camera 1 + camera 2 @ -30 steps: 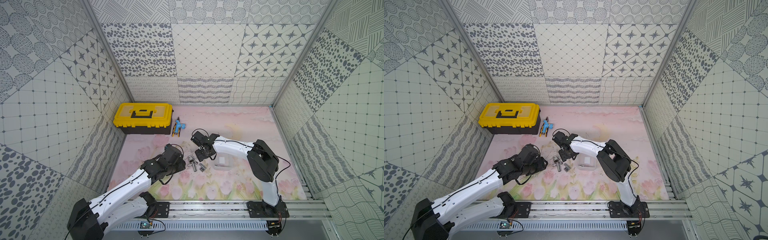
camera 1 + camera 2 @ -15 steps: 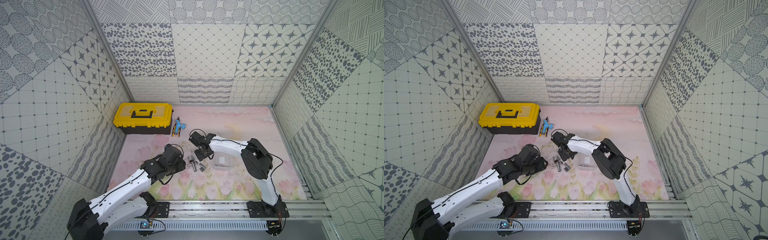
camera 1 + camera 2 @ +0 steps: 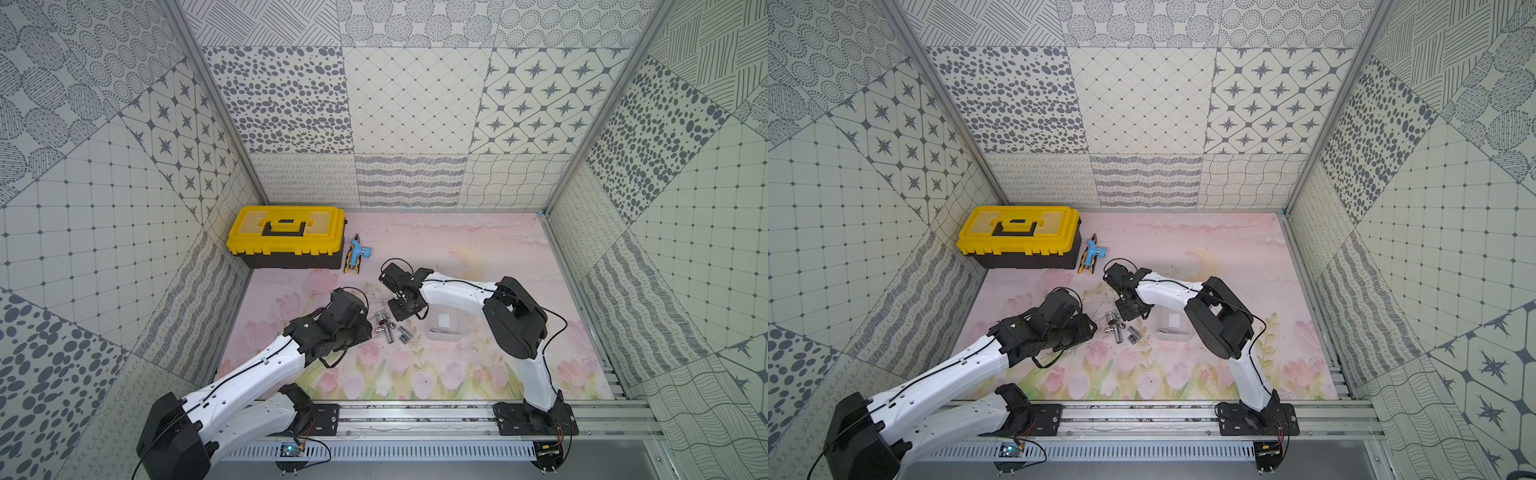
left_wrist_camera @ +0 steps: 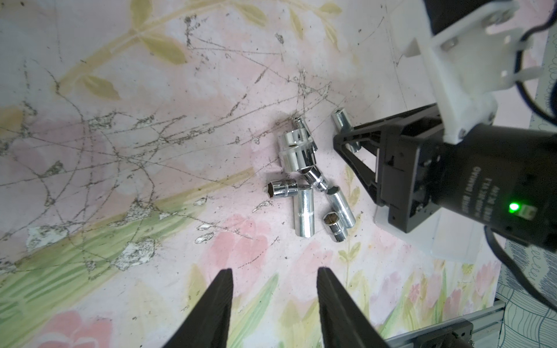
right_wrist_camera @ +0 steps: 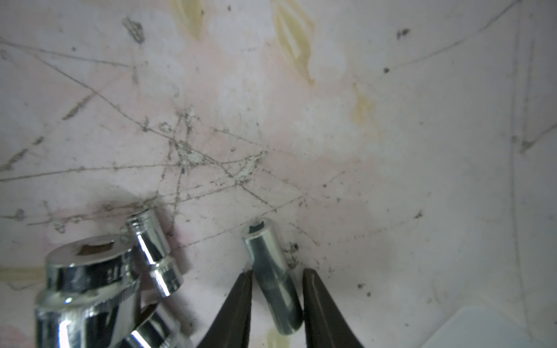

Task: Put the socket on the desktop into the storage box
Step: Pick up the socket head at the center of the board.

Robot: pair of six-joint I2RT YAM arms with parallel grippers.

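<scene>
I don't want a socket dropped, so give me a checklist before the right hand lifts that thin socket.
1. Thin socket lies between the jaws of the right hand: ok.
2. Jaws clamped firmly on it: cannot tell.
3. Neighbouring socket apart from the jaws: ok.
4. Storage box open, near the pile: ok.
5. Left hand open, empty, clear of the pile: ok.

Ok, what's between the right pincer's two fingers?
A slim chrome socket, lying on the desktop, as the right wrist view shows. Whether the right pincer grips it is unclear.
</scene>
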